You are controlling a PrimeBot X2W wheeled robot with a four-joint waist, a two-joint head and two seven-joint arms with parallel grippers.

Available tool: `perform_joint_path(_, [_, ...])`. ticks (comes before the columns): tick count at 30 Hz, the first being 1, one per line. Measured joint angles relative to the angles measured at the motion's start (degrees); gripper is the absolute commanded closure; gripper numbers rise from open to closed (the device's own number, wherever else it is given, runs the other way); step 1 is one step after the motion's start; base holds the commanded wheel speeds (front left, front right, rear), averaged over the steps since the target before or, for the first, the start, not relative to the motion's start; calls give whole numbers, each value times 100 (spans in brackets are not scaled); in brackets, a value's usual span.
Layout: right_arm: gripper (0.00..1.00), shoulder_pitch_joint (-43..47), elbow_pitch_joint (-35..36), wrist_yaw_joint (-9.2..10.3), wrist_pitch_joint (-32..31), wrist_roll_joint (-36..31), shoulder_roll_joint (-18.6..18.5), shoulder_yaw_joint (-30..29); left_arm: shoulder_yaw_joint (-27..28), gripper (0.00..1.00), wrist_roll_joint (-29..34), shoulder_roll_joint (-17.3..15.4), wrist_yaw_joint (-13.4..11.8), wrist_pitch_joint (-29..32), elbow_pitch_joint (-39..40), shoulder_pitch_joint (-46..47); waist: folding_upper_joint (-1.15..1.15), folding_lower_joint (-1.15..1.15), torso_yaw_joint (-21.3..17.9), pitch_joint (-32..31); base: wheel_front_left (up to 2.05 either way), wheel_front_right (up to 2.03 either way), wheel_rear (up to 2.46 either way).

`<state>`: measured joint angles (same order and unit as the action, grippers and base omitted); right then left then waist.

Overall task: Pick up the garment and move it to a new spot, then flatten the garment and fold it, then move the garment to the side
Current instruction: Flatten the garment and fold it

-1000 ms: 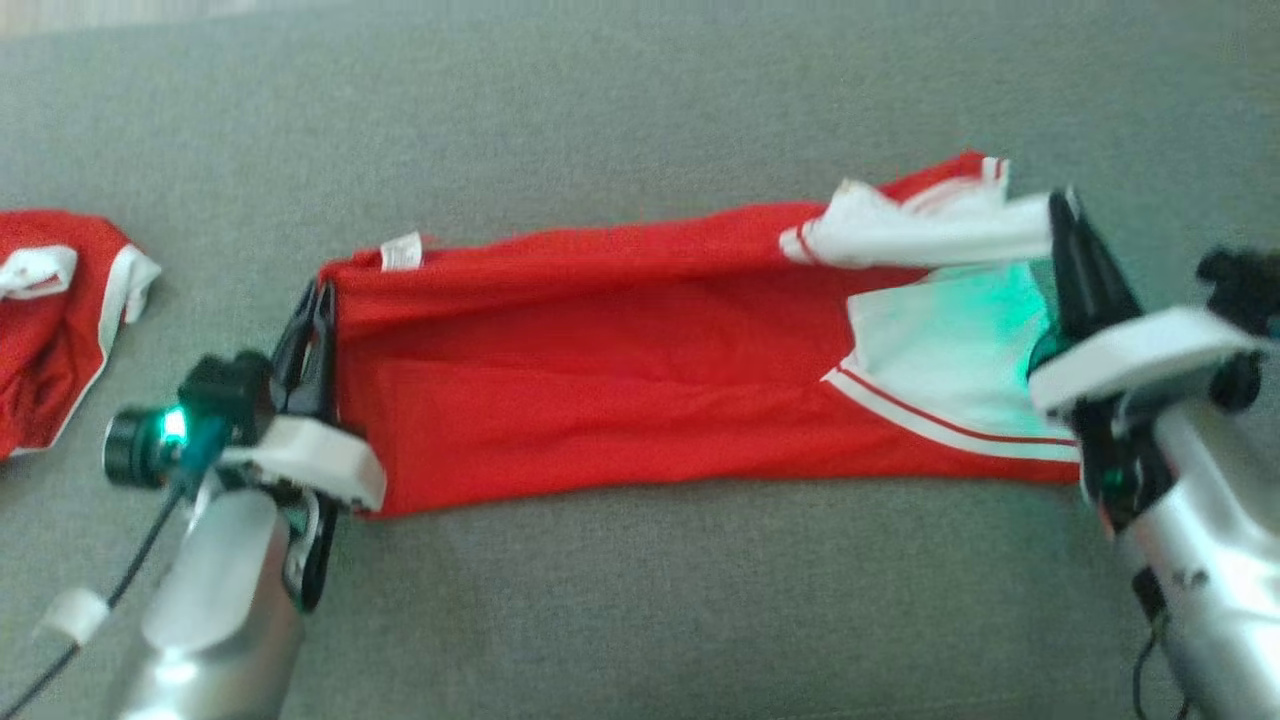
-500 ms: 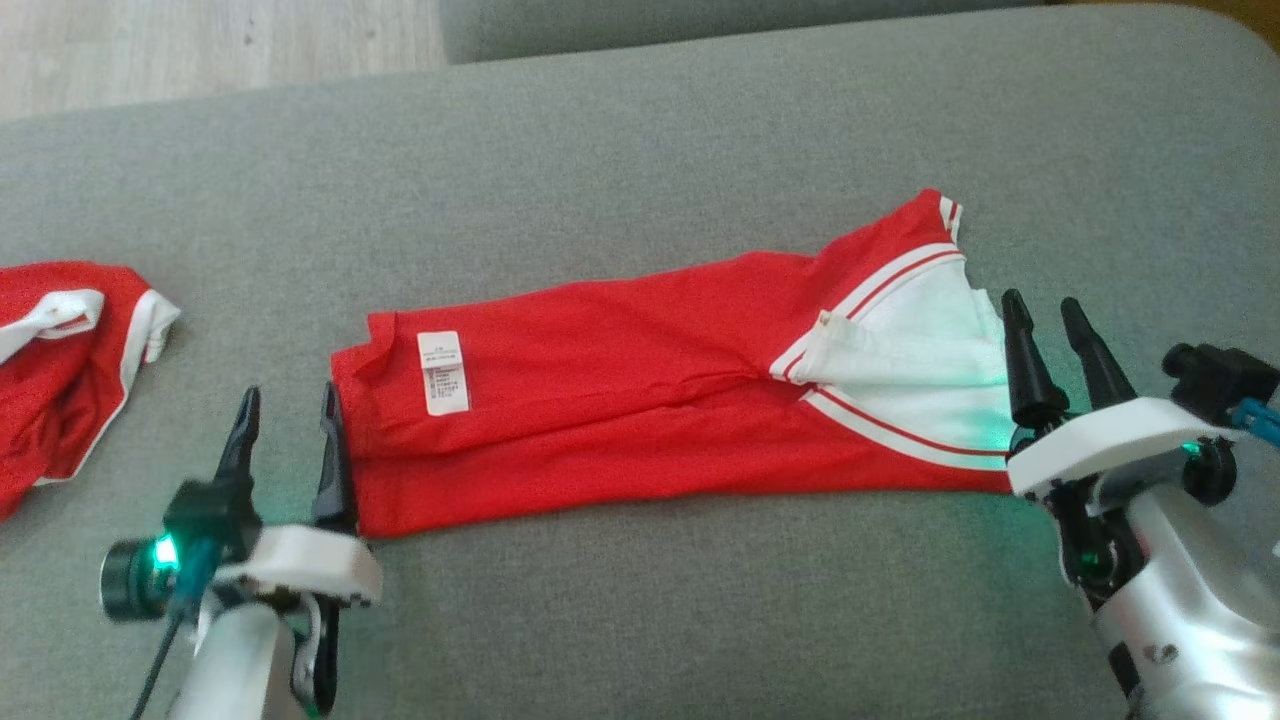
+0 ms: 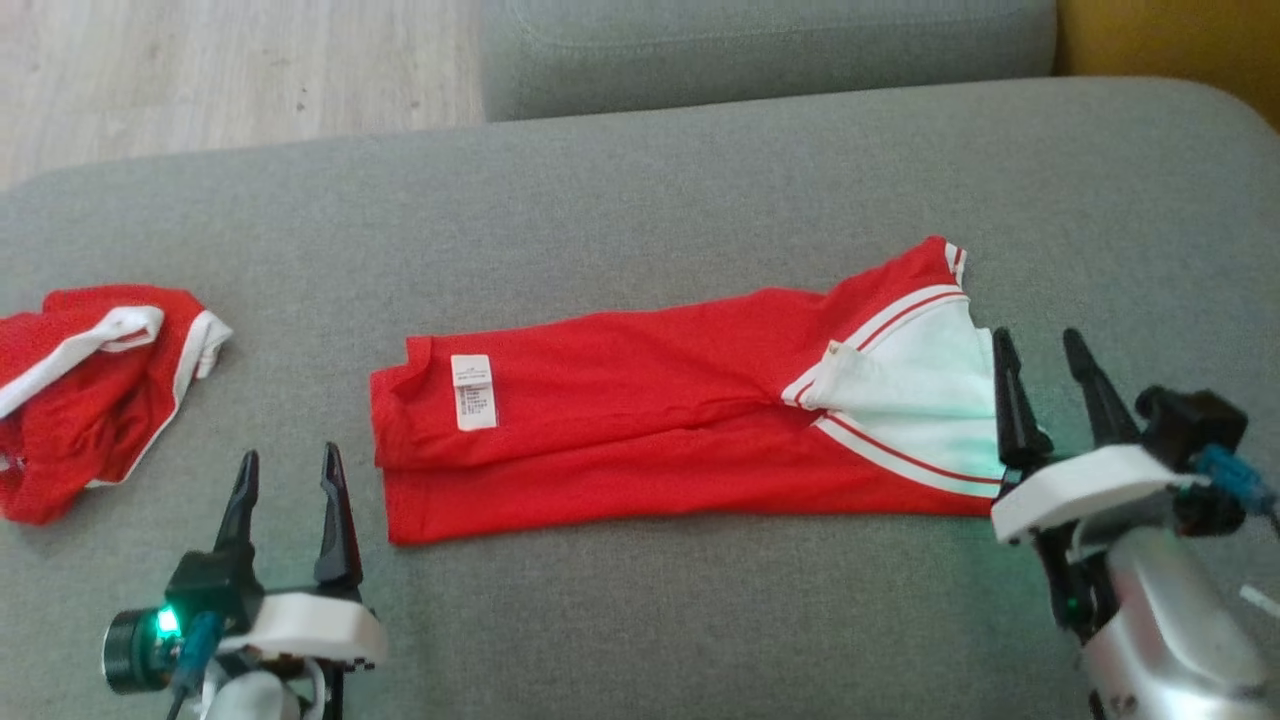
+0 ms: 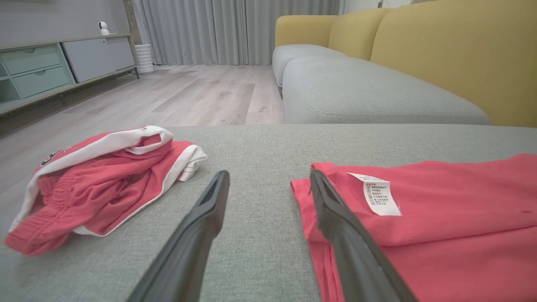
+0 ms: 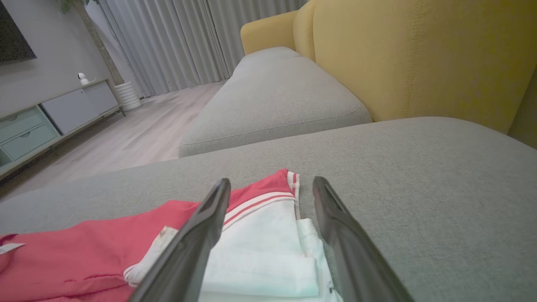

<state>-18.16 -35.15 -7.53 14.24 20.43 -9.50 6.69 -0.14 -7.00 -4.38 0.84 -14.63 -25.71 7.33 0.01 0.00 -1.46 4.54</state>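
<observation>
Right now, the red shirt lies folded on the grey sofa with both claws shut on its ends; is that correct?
Not quite: the head view shows the left claw and right claw open, gripping nothing. The red shirt does lie folded on the grey sofa.

Two red garments are counted on one grey sofa seat [image 3: 700, 200]: one folded garment [image 3: 650, 440] and one crumpled garment [image 3: 90, 410]. One white label [image 3: 473, 392] is counted. Two end effectors are counted: the left end effector [image 3: 288, 452] and the right end effector [image 3: 1036, 333].

Matt red cloth garment [image 3: 640, 430], coarse-woven grey cushion [image 3: 640, 200]
</observation>
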Motion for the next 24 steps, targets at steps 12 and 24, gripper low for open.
perform_joint_path(12, [0,392,-4,0,5,-800,310,-278,51,0,51,147,152,0,19,-451,0,0,25,-303,0,0,0])
perform_joint_path(24, [0,252,-452,0,5,-1069,326,-370,-81,0,-83,160,166,0,124,-536,0,0,52,-24,0,0,0])
